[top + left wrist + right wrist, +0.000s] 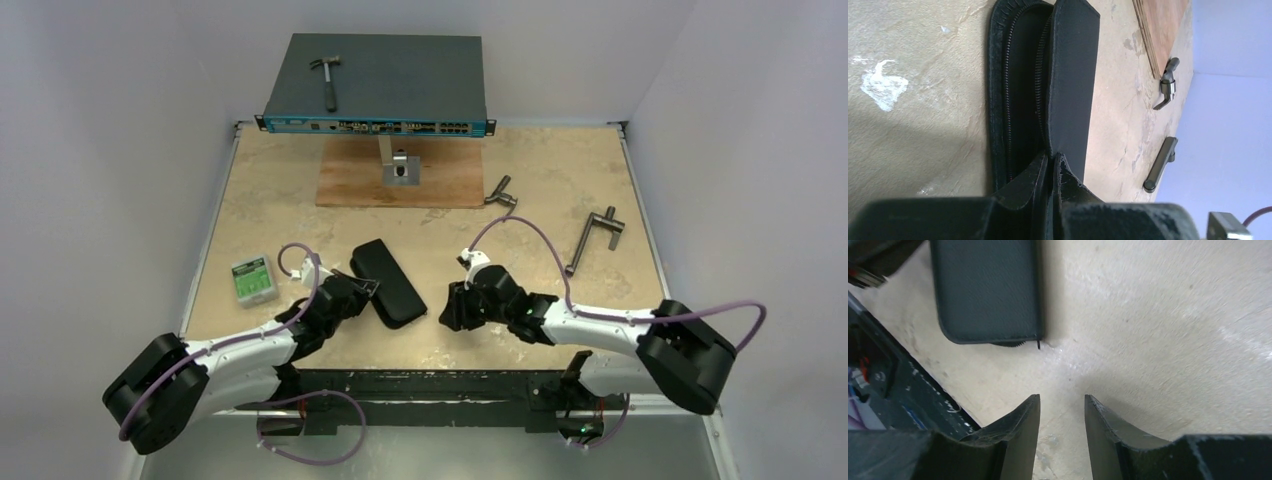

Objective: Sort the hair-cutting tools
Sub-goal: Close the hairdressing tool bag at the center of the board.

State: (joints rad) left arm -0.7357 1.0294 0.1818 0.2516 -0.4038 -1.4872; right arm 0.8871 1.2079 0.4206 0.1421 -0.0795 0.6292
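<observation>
Top view: setting the left claw (352, 296) at the left edge of the black zip case (395, 285), hovering the right claw (452, 306) just right of it over the tabletop (560, 180).
Left wrist view: pinching the case's upright lid (1073, 75) between pressed-together fingers (1028, 185), exposing an open zip (1009, 100) unseen from above.
Right wrist view: hovering with fingers (1018, 425) spread, gripping nothing, facing the case's rounded corner.
Revealing the hair-cutting tools in no view; cannot tell whether lying inside the case.

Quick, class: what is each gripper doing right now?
Left gripper: shut on the flap of the black zip case.
Right gripper: open, holding nothing.
</observation>
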